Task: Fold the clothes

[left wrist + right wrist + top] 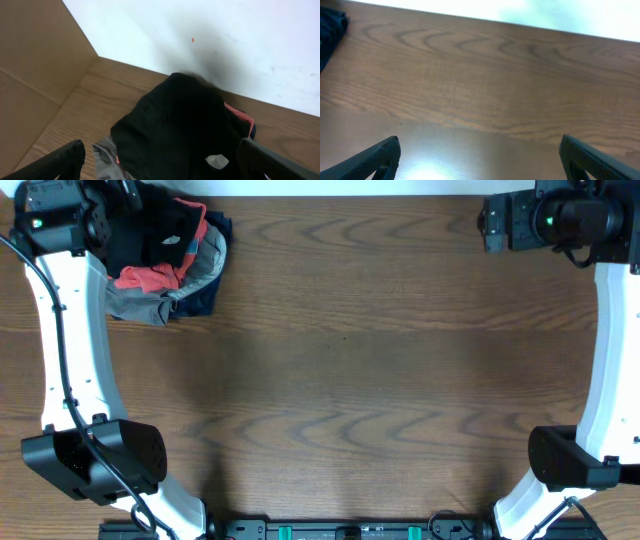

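Below my left hand [165,161]: heaped clothes [165,270], black garment [175,120] topmost.
Feel: soft, light, I judge.
Grip: pinch its top fold.
Hand: wide, empty.

I can read no word, number or brand in any of my views. The nearest thing to a label is a small pale patch [216,160] on the black garment [175,125] under my left wrist camera, and it is too blurred to show any characters. From overhead, that garment [160,230] bears a small light mark [172,242], too small to read. A tiny red speck [192,39] sits on the white wall [150,30] behind it, with no shape I can make out.
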Robot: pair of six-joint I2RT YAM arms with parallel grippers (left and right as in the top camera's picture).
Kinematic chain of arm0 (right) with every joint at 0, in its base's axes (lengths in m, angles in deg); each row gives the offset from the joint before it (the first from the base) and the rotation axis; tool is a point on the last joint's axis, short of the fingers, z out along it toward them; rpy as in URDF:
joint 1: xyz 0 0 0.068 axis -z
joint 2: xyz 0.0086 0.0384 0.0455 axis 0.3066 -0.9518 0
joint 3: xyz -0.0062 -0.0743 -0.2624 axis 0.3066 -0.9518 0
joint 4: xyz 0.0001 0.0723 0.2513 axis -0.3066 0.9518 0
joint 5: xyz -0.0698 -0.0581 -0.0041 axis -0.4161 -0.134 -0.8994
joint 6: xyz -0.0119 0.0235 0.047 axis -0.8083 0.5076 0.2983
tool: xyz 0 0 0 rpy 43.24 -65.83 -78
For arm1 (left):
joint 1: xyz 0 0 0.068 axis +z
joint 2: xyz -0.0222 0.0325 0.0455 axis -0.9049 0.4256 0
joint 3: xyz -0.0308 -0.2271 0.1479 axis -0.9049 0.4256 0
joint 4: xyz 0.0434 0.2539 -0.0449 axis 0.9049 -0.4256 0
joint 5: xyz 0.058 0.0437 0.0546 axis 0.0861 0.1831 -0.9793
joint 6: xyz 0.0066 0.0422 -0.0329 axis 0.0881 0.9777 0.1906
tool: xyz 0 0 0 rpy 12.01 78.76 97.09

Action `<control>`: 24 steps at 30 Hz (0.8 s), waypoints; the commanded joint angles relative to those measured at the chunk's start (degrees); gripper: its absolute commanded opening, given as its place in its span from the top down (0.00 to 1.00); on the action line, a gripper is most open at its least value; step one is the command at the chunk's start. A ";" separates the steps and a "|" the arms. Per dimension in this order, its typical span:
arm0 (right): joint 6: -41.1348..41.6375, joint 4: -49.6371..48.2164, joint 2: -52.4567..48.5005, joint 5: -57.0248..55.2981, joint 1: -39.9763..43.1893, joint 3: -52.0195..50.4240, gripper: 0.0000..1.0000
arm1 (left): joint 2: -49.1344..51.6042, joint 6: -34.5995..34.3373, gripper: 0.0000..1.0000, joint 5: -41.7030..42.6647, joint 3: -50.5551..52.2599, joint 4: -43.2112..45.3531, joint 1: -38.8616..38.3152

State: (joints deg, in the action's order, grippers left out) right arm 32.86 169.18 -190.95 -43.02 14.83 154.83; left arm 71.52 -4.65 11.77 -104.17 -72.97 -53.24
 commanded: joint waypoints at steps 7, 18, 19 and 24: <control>-0.52 -20.09 14.16 1.73 -1.05 -17.90 0.01 | 0.07 -0.09 0.02 -0.07 0.00 -0.07 -0.02; 1.53 -57.22 41.38 1.92 -1.07 -66.60 0.01 | 0.07 -0.09 0.02 -0.07 0.00 -0.07 -0.02; 2.45 -59.76 44.22 1.92 -1.07 -71.28 0.01 | 0.07 -0.09 0.02 -0.07 0.00 -0.04 -0.02; 4.02 -71.25 56.70 1.90 -1.09 -91.78 0.01 | 0.07 -0.09 0.02 -0.07 0.00 -0.07 -0.02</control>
State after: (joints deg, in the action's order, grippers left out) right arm 34.94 101.18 -140.09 -41.36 14.24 71.43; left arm 71.52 -4.67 11.77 -104.17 -72.95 -53.24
